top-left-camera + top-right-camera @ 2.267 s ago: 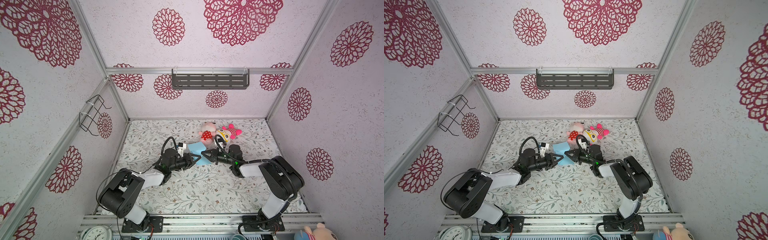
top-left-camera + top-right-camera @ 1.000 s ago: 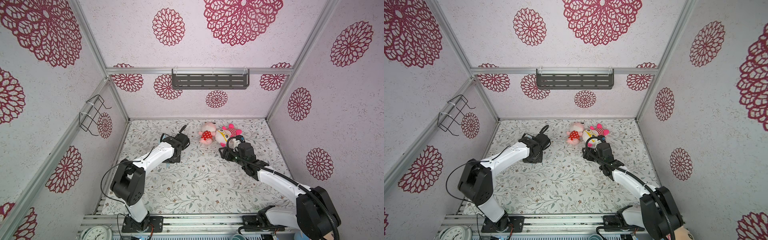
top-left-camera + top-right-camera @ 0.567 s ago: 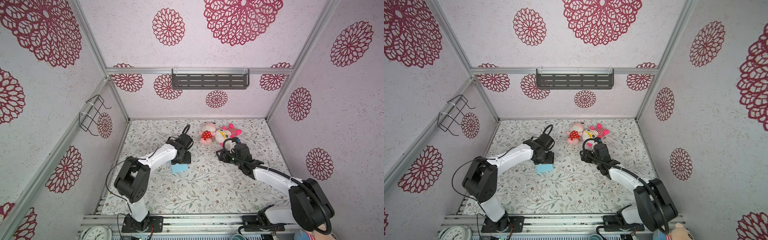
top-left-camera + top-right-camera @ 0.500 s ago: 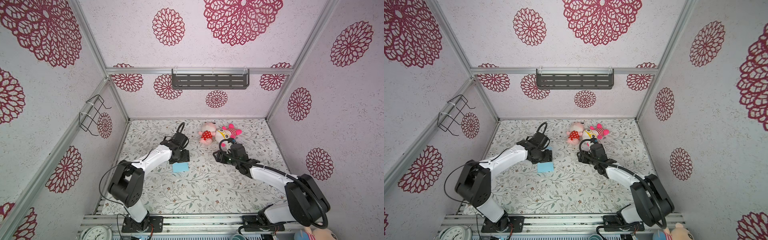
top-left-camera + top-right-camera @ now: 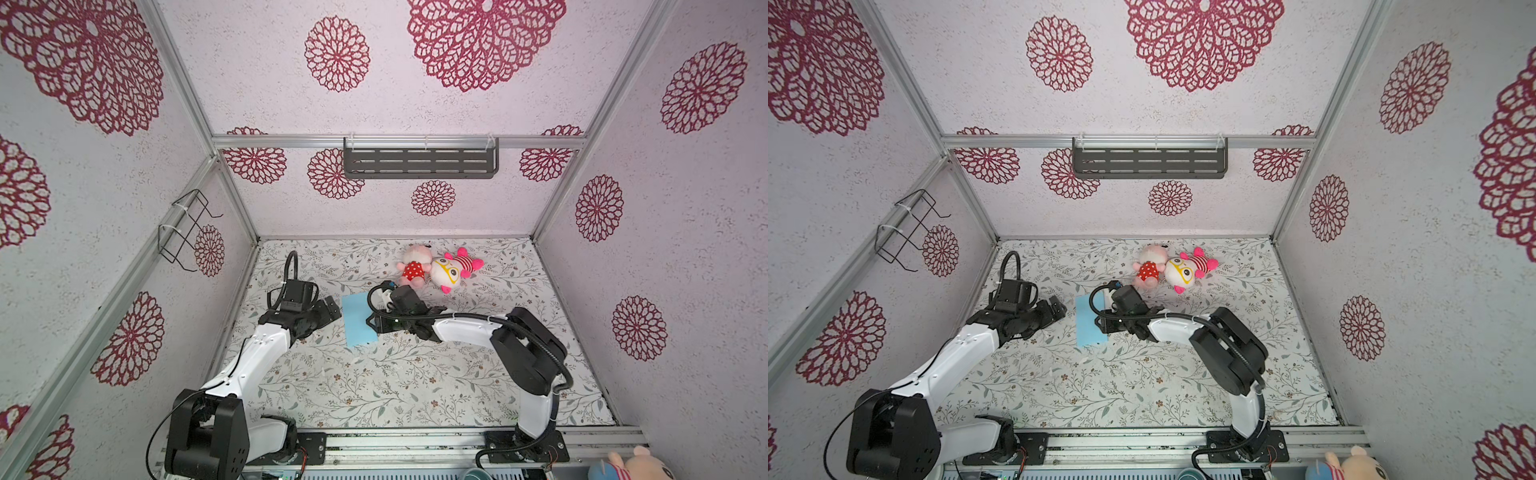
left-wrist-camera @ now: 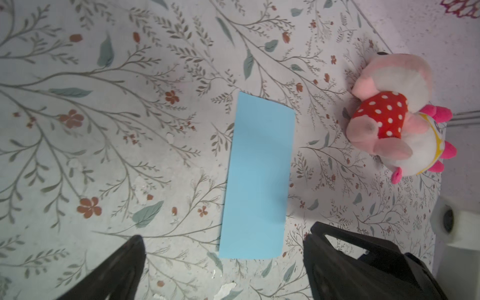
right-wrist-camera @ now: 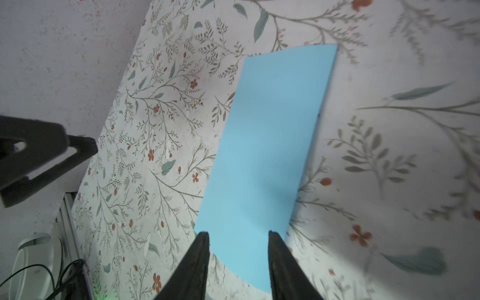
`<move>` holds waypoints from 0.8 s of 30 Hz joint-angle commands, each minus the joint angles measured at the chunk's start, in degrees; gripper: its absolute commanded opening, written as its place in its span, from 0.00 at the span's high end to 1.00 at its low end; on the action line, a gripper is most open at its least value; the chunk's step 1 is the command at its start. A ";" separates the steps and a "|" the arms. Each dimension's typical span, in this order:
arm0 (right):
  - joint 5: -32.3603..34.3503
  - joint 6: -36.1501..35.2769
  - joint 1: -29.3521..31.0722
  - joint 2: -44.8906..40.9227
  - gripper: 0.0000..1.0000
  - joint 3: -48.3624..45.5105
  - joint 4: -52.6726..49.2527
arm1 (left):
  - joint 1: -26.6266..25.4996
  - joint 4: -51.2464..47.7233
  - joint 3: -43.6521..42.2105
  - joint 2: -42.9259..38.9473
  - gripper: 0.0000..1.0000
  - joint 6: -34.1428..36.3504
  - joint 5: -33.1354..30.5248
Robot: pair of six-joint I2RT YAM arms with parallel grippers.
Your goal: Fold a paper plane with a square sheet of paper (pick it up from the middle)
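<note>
The sheet of paper [image 5: 357, 320] [image 5: 1090, 321] lies flat on the floral table as a narrow light-blue rectangle, left of the middle. My left gripper [image 5: 328, 309] [image 5: 1054, 309] stands wide open just left of it. In the left wrist view the paper [image 6: 259, 176] has its near end between the spread fingers of that gripper [image 6: 223, 249], untouched. My right gripper [image 5: 372, 324] [image 5: 1100, 324] sits at the paper's right edge. In the right wrist view its gripper [image 7: 237, 233] has partly open jaws with a gap, and the paper [image 7: 270, 135] shows in that gap. No paper plane is in view.
Two pink plush toys [image 5: 413, 268] [image 5: 451, 270] lie just behind the right gripper near the back wall, both also in the left wrist view [image 6: 384, 117]. A dark shelf [image 5: 419, 163] hangs on the back wall and a wire rack [image 5: 187, 232] on the left wall.
My left gripper opened, let go of the paper and drew back to the left. My right gripper moved left to the paper's right edge and its jaws widened.
</note>
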 commanded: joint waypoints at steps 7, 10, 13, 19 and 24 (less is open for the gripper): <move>-1.01 -1.18 0.10 6.50 0.65 6.01 -6.31 | 3.11 4.38 -2.83 -0.84 0.02 -1.67 5.65; -0.76 -2.45 -0.21 6.54 0.64 4.73 -8.14 | 3.11 5.04 -2.89 0.36 0.03 -1.84 7.17; -1.38 -3.45 -1.14 4.76 0.64 0.81 -8.62 | 3.02 6.60 -3.30 2.02 0.02 -2.34 9.59; -7.22 -5.21 -5.58 -2.74 0.63 -13.86 -3.92 | 1.77 13.68 -6.78 4.66 0.02 -6.18 18.66; -13.55 -2.33 -8.85 -5.36 0.63 -21.39 2.79 | -4.12 20.43 -10.54 6.76 0.01 -11.20 22.92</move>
